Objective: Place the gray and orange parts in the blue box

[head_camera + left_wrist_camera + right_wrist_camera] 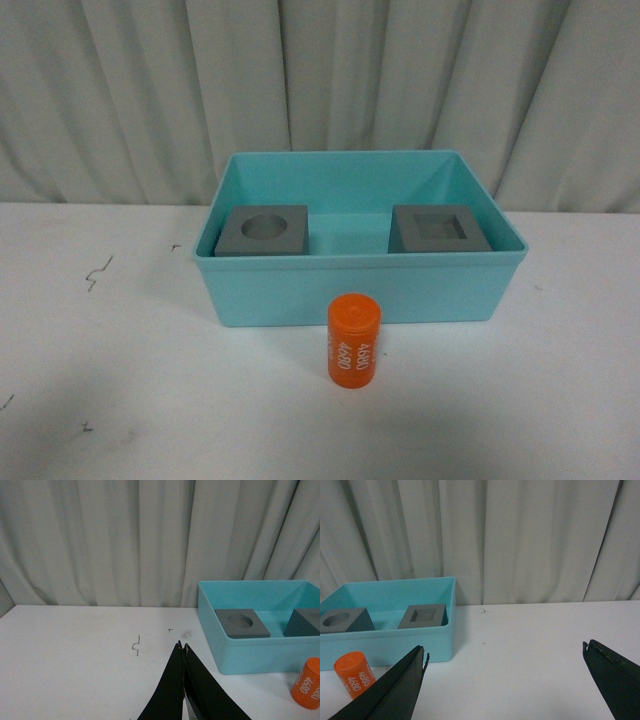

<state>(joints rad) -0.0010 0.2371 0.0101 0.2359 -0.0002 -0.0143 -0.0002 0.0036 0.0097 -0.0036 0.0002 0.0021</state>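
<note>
Front view: orange cylinder (354,340) upright on the surface (120,390), just outside the blue box (280,290) at its near wall; round-recess cube (262,232) and square-recess cube (441,230) inside it. Right jaws spread wide, empty, likely better placed; left jaws pressed together, empty

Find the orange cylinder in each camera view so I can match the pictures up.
Front view: the orange cylinder stands upright at lower centre, on the table in front of the box's near wall.
Left wrist view: orange cylinder at the lower right corner, partly cut off.
Right wrist view: orange cylinder at the lower left, outside the box.
Shared landmark: the blue box, just behind the cylinder in every view.
</note>
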